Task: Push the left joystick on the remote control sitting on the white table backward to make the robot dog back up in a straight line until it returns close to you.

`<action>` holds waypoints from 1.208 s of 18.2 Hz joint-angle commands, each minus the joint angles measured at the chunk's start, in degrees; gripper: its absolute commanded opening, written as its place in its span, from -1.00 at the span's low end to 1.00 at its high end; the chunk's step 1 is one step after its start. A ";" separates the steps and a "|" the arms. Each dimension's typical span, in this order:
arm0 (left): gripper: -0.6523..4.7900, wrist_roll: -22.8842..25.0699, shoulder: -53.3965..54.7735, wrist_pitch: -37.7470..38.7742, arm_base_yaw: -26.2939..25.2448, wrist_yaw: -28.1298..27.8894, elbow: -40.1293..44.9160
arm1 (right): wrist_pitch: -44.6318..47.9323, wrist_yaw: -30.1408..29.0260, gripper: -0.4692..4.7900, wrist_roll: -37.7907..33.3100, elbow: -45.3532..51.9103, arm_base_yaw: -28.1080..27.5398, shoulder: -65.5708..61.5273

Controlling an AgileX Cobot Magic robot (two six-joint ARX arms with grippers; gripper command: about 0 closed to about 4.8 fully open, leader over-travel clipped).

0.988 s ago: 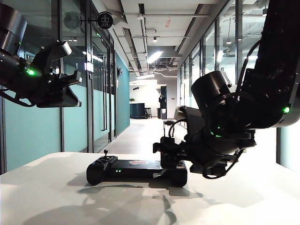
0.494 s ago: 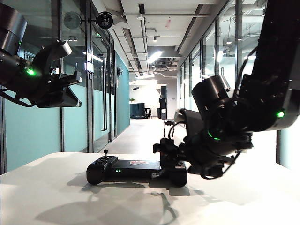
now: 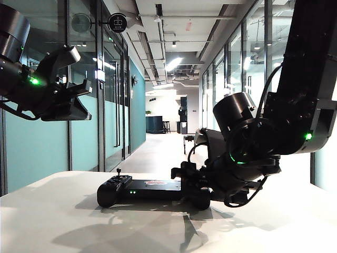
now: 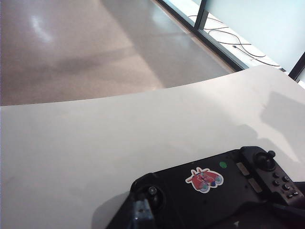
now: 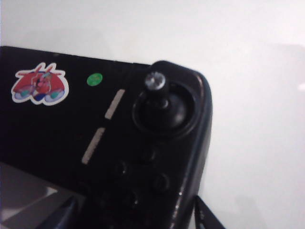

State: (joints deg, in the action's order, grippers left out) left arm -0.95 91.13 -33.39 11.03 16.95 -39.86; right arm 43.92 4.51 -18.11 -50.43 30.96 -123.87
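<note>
Right wrist view puts my right gripper (image 5: 138,217) low over one end of the remote control (image 5: 95,143), with only two finger edges showing at the frame's border; they look spread to either side of that end, touching nothing I can make out. Just ahead of them a joystick (image 5: 155,82) stands upright in its round socket, knob bright. I judge I'm down here to grip this end of the remote itself.

Beyond my hand the controller is a wide black slab (red-and-white sticker (image 5: 40,85), green dot beside it) lying flat on the white table (image 5: 248,71).

From outside, my right gripper (image 3: 185,174) sits at the remote's right end, while the stick at its far end (image 3: 119,172) stands free. My left gripper (image 3: 79,105) hangs high, well apart; I cannot tell how its fingers stand. No robot dog is clearly visible.
</note>
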 commanded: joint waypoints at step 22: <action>-0.78 -0.22 -0.17 0.09 -0.04 1.14 -0.20 | 4.52 -3.21 0.63 11.10 -0.17 -0.66 0.17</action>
State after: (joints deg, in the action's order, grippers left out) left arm -1.13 91.13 -32.95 11.00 17.65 -39.86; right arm 47.33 1.48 -7.14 -50.41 30.22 -123.90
